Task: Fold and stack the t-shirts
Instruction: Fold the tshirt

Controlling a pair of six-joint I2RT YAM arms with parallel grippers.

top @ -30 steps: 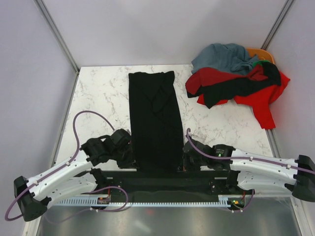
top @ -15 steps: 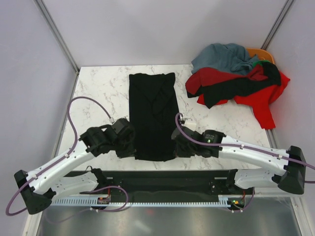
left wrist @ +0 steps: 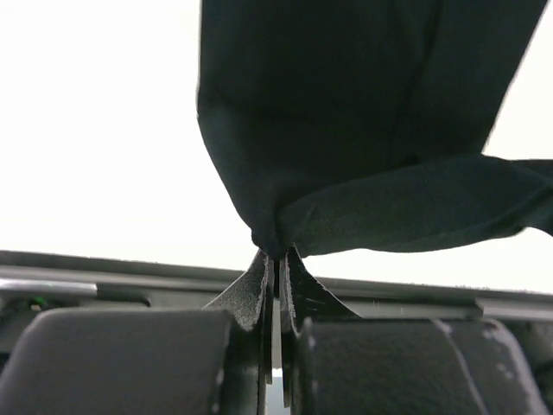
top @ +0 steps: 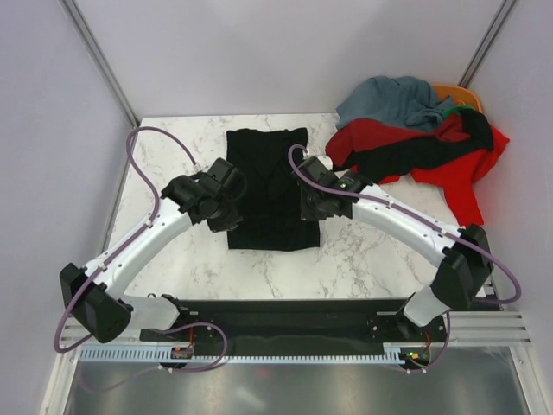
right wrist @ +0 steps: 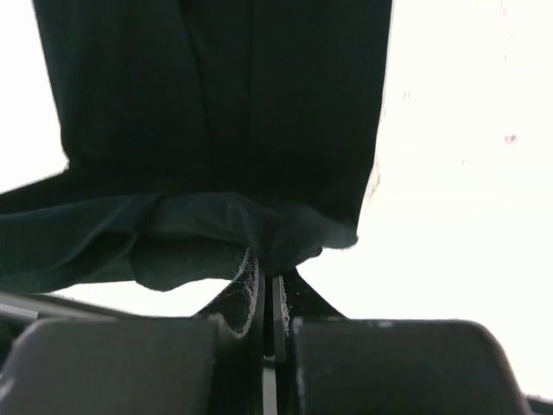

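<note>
A plain black t-shirt [top: 270,186] lies in a narrow strip on the marble table [top: 173,164], its near end doubled back over the middle. My left gripper [top: 233,206] is shut on that lifted hem at its left corner [left wrist: 272,242]. At the right corner [right wrist: 272,251] my right gripper [top: 304,203] is shut on the same hem. Both hold the cloth a little above the strip. More t-shirts sit in a heap at the back right: a grey-blue one [top: 393,98], a red one [top: 462,177], a black one [top: 415,156], with orange [top: 458,92] and green [top: 448,111] showing.
Grey walls with metal posts close the table at the back and sides. A black rail [top: 285,324] with both arm bases runs along the near edge. Purple cables [top: 143,173] arc over each arm. Bare marble shows left of and in front of the black shirt.
Both grippers have carried the black shirt's near hem from the table's front edge toward the back, folding the strip over itself. The arms have stretched out.
</note>
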